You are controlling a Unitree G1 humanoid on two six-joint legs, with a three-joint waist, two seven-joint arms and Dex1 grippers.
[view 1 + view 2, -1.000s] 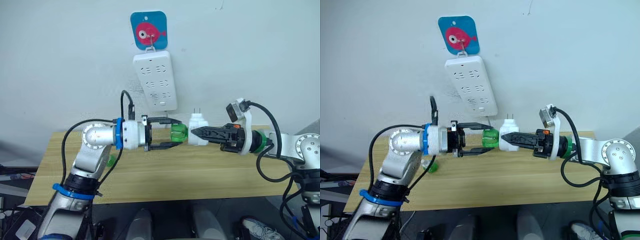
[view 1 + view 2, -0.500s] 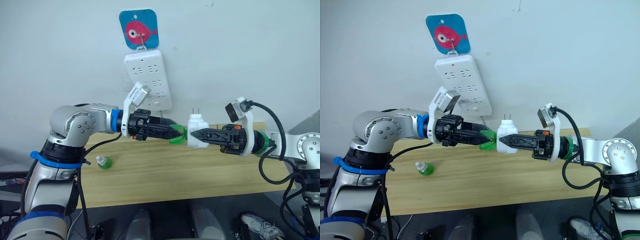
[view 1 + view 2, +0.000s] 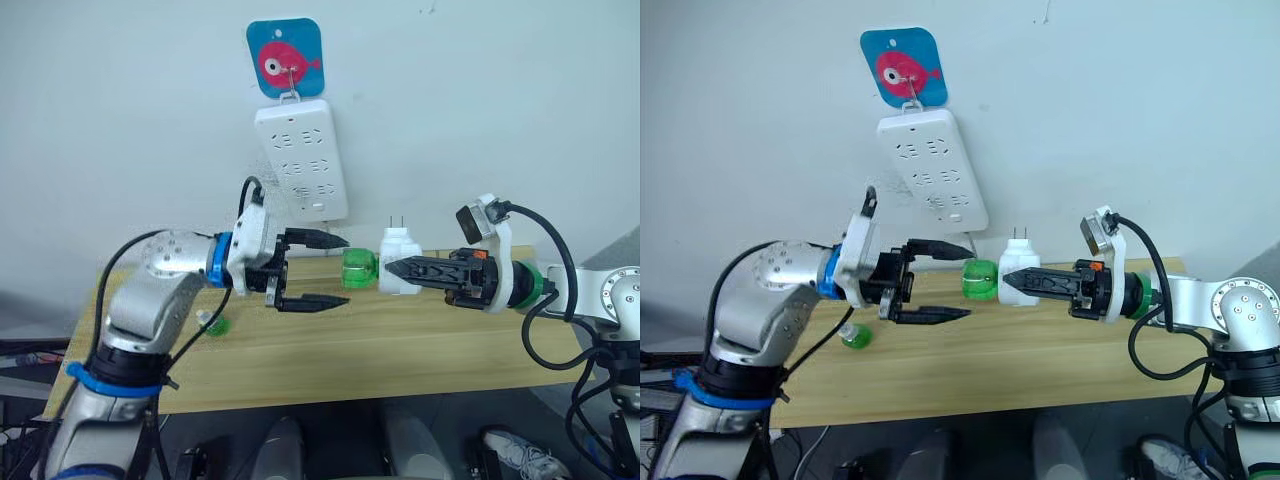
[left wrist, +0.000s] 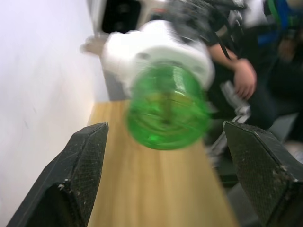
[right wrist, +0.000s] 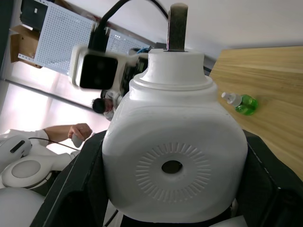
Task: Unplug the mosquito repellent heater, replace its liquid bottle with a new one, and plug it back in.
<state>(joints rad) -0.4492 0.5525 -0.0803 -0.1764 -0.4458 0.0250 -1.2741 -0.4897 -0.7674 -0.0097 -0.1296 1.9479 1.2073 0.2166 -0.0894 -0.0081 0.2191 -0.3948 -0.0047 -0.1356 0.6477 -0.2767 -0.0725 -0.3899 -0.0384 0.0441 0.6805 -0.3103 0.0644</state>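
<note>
we see the mosquito repellent heater (image 3: 399,273) off the wall, held in mid-air at the centre right of the head views, its 2 prongs pointing up. the right gripper (image 3: 394,267) is pinching its white body from the right side, and the right wrist view shows both black fingers pressed against the heater's flanks.

a green bottle (image 3: 357,269) sticks out of the heater's left end, horizontal, over the wooden table (image 3: 400,345). the left gripper (image 3: 330,270) sits just left of it with its 2 fingers spread wide, 1 above and 1 below, touching nothing; in the left wrist view the bottle's round base floats between the parted fingers (image 4: 80,161).

a second small green bottle (image 3: 851,336) lies on the table at the lower left, behind the left arm. the power strip (image 3: 301,158) hangs from a hook under a fish sticker (image 3: 285,59) at the upper centre, with nothing plugged in.

we judge unplugging done. we cannot tell whether the bottle in the heater is the old one or the new one, so the swap stands somewhere mid-way. plugging the heater back into the strip is left to do.
</note>
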